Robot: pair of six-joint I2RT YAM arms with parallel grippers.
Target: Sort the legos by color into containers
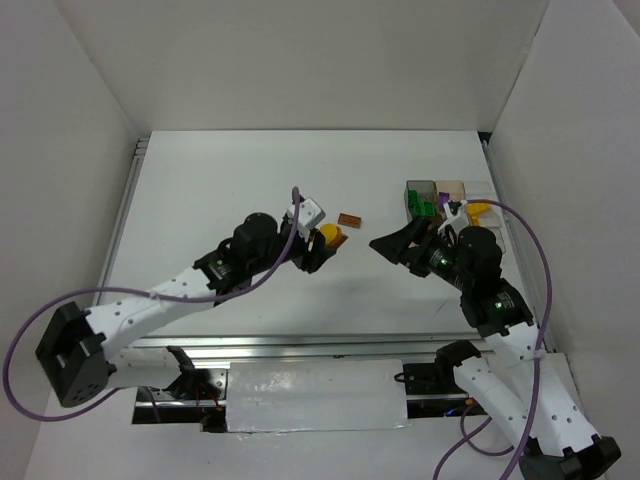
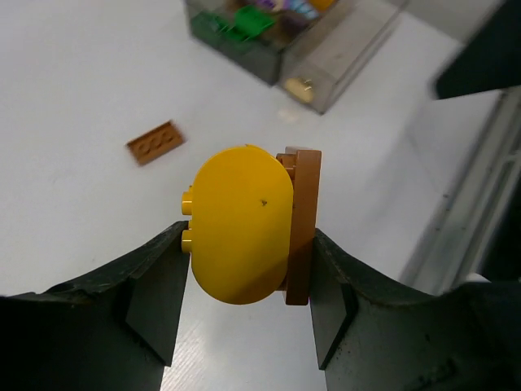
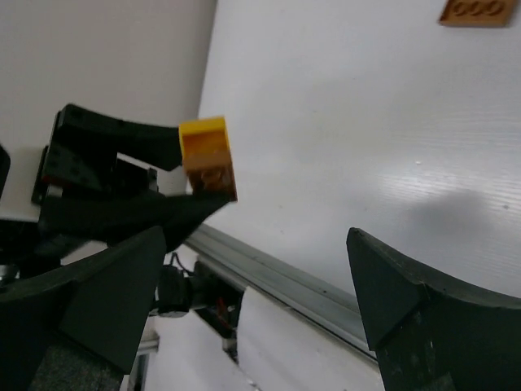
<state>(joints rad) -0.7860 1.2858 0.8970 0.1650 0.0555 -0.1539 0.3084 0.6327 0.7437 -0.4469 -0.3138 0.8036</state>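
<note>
Left arm is reached in from the near-left corner toward the table (image 1: 250, 170) centre, with a purple cable (image 1: 40, 330) looped beside it. Left gripper (image 1: 322, 248) is clamped on two bricks stuck face to face: a yellow rounded brick (image 2: 240, 236) and a brown plate (image 2: 303, 228). One finger is pressed on each outer face, and the pair is held off the surface. The studs of the yellow piece are seen pointing sideways in the left wrist view.

A loose brown brick (image 1: 349, 220) is laid flat, studs up, just beyond the held pair toward the far edge – apart from it, nothing touching it.

Right gripper (image 1: 385, 242) is spread wide with nothing between the fingers. It is pointed at the left gripper and placed between the held pair and the tray (image 1: 497, 190). From the right wrist, the yellow and brown pair is seen framed between its own fingers (image 3: 122, 285).

The tray is set near the far-right corner, close to the right edge. Green bricks (image 1: 420, 208) are seen in the smoky compartment, a purple brick (image 1: 441, 200) next to them, and a yellow brick (image 1: 480, 210) in a clear compartment further right. The near side of the tray is partly hidden by the right wrist – exact counts cannot be told.

An aluminium rail (image 1: 300, 345) is run along the near edge.
</note>
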